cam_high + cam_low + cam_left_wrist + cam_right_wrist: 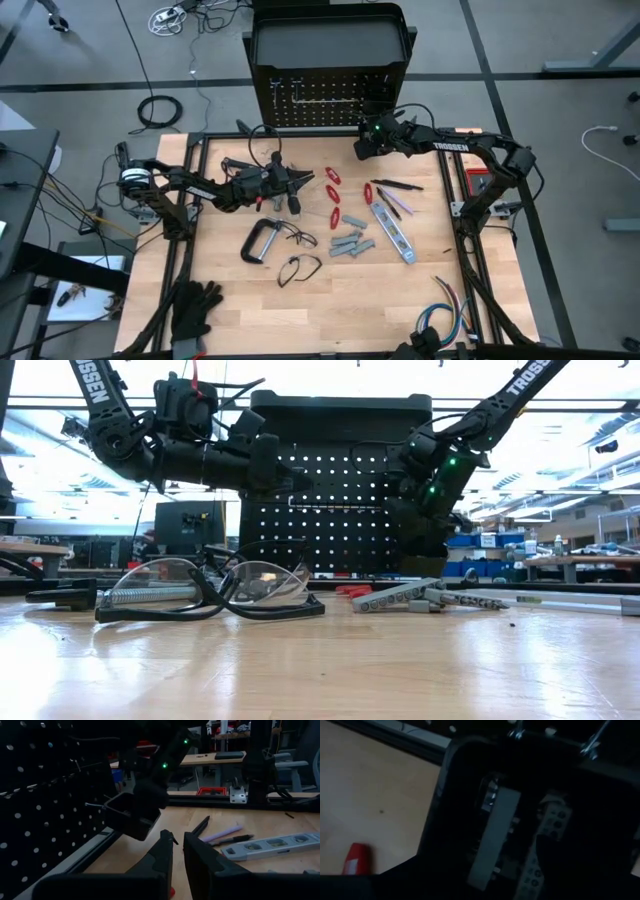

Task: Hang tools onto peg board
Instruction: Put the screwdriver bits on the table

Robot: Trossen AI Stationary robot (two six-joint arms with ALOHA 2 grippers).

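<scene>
The black peg board [330, 95] stands upright at the table's far edge, with silver hooks and a small black bin [131, 814] low on its front. My right gripper [362, 148] hangs open over the bin, slanting down into its open top. Grey metal pieces [494, 837] lie inside the bin. My left gripper [177, 852] hovers level left of the bin, its fingers almost together with only a narrow slit and nothing seen in it. A hammer [285, 195], a black C-clamp [262, 242], red-handled tools [333, 182] and grey pieces [352, 243] lie flat on the table. My right gripper stands at the bin's open top [470, 750], coming from above and the table's right. I cannot tell whether a finger touches the bin's rim or the pieces inside.
Safety glasses [240, 585] lie mid-table. A silver level [393, 232] and pens [395, 188] lie to the right. Black gloves [195, 305] lie at the near left corner and a coloured wire bundle [445, 305] at the near right.
</scene>
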